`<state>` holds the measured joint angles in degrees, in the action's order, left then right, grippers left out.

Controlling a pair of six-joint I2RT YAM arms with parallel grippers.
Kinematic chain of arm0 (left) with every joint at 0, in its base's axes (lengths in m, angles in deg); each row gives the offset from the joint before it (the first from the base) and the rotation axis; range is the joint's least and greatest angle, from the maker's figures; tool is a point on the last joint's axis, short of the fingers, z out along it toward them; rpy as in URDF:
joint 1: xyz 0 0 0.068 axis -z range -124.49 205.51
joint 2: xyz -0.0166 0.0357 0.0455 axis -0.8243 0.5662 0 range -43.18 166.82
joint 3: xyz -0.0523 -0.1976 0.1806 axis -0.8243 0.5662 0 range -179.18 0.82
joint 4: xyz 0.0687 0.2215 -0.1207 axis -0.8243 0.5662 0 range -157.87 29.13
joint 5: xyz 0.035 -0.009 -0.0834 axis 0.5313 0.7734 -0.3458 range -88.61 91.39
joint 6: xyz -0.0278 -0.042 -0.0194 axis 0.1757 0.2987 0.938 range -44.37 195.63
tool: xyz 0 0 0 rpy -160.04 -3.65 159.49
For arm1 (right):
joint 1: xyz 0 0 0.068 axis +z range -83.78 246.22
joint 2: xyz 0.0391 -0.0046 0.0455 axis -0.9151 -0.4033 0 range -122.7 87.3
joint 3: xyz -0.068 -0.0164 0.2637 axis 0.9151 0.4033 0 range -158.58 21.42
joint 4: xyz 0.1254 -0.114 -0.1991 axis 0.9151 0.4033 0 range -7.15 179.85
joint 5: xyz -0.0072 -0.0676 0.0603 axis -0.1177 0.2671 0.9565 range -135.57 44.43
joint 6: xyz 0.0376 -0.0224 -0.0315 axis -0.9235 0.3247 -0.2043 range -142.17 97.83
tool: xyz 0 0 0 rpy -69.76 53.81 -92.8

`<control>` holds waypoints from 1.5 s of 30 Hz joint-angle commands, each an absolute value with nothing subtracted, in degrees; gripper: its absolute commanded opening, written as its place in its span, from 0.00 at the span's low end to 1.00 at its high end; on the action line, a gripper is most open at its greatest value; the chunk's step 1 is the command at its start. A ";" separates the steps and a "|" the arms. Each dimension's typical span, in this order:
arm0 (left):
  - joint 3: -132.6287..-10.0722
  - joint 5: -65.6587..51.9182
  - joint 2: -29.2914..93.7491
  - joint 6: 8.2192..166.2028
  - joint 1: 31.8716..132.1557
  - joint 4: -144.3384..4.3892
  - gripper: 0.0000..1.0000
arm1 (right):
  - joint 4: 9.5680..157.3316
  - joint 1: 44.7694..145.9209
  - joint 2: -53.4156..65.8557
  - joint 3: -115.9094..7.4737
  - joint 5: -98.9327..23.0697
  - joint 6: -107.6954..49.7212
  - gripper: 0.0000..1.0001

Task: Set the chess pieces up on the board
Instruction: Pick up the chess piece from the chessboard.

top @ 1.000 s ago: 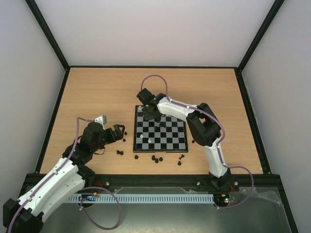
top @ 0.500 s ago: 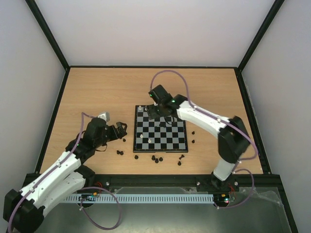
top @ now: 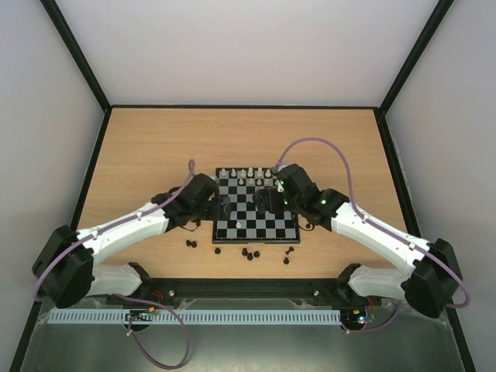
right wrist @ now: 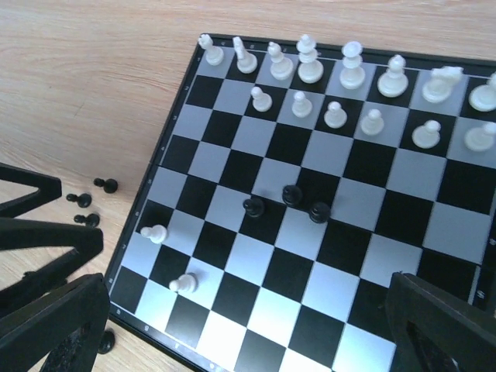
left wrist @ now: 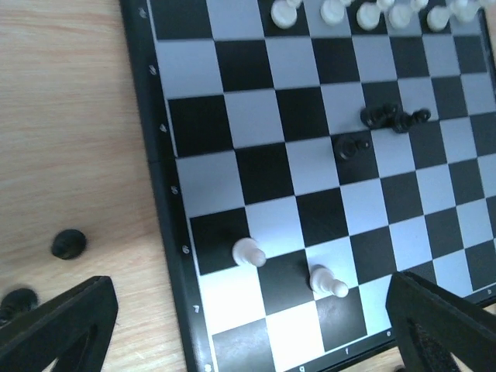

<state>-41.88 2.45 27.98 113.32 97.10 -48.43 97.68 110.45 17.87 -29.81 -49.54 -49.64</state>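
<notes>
Left end effector (left wrist: 249, 310) and right end effector (right wrist: 248, 310) hover spread wide and empty over the board (top: 267, 221); chess pieces (top: 248, 253) dot the counter (top: 155, 147).

Bright, even light, soft small shadows, board (left wrist: 249, 118) slightly blurred in the left wrist view

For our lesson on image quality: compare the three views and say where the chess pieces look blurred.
Top external: evenly lit, chess pieces tiny specks. Left wrist: white pieces along the top edge soft. Right wrist: board sharp in the middle, rightmost white pieces smeared.
</notes>
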 commanded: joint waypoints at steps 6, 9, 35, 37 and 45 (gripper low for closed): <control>-44.61 5.34 37.51 112.48 102.06 -43.95 0.65 | 96.26 110.51 27.77 -25.40 -54.50 -50.90 0.99; -44.95 5.67 40.67 112.89 102.87 -45.00 0.56 | 96.28 110.51 26.74 -25.38 -54.23 -50.49 0.99; -52.18 13.30 48.93 112.60 105.48 -42.12 0.24 | 94.55 110.50 25.24 -24.13 -52.48 -50.36 1.00; -52.33 13.13 49.17 112.50 105.50 -42.19 0.21 | 94.78 110.51 25.35 -24.19 -52.66 -50.39 1.00; -54.23 15.43 49.37 111.06 104.44 -40.88 0.02 | 94.43 110.48 25.76 -23.72 -52.77 -50.47 1.00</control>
